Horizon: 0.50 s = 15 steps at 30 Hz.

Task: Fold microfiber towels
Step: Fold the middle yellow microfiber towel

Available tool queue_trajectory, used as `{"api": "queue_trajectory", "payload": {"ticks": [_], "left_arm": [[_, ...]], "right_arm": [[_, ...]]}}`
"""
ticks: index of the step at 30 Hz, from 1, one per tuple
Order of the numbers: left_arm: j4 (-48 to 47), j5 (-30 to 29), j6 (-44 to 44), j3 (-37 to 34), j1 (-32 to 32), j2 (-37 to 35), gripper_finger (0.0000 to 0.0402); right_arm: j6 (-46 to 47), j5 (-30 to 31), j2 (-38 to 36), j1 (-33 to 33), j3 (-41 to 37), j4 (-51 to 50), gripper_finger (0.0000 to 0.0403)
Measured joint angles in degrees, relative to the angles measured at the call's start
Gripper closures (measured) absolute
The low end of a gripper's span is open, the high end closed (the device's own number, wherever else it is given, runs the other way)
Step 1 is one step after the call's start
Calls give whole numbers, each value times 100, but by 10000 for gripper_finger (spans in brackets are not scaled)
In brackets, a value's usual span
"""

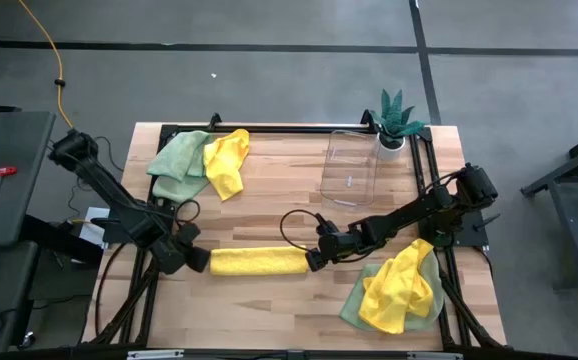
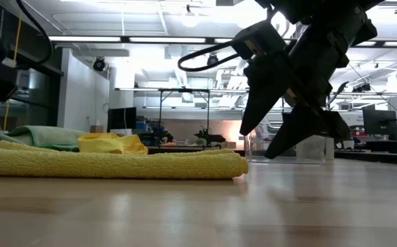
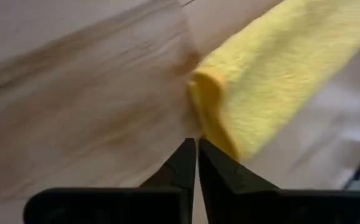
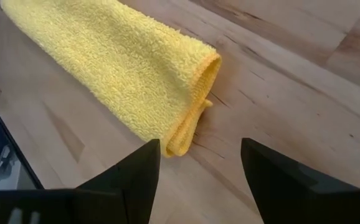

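A yellow microfiber towel point(image 1: 259, 262), folded into a long narrow strip, lies flat across the middle of the table. My left gripper point(image 1: 197, 258) is shut, with its tips point(image 3: 197, 146) right at the strip's left end point(image 3: 208, 112). My right gripper point(image 4: 198, 146) is open at the strip's right end point(image 4: 195, 93). It hovers a little above the wood point(image 2: 257, 144), touching nothing. My left gripper's shut fingertips point(image 3: 186, 155) slant down at the folded edge of the strip's left end point(image 3: 212, 127). The cloth lies flat on the table. I cannot tell whether the tips touch it or have any cloth between them.
A green towel point(image 1: 177, 160) and a yellow towel point(image 1: 227, 162) lie bunched at the far left. A crumpled yellow towel point(image 1: 399, 290) lies on a green one point(image 1: 354, 305) at the near right. A clear container point(image 1: 352, 165) and a potted plant point(image 1: 394, 120) stand at the far right.
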Motion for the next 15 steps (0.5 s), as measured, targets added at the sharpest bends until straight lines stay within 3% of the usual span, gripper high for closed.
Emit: {"api": "queue_trajectory", "payload": {"ticks": [8, 15], "left_arm": [[362, 292, 6, 7, 11, 820, 400], [394, 254, -85, 16, 9, 917, 401]], "right_arm": [[178, 0, 2, 0, 0, -22, 187], [196, 0, 4, 0, 0, -22, 187]]}}
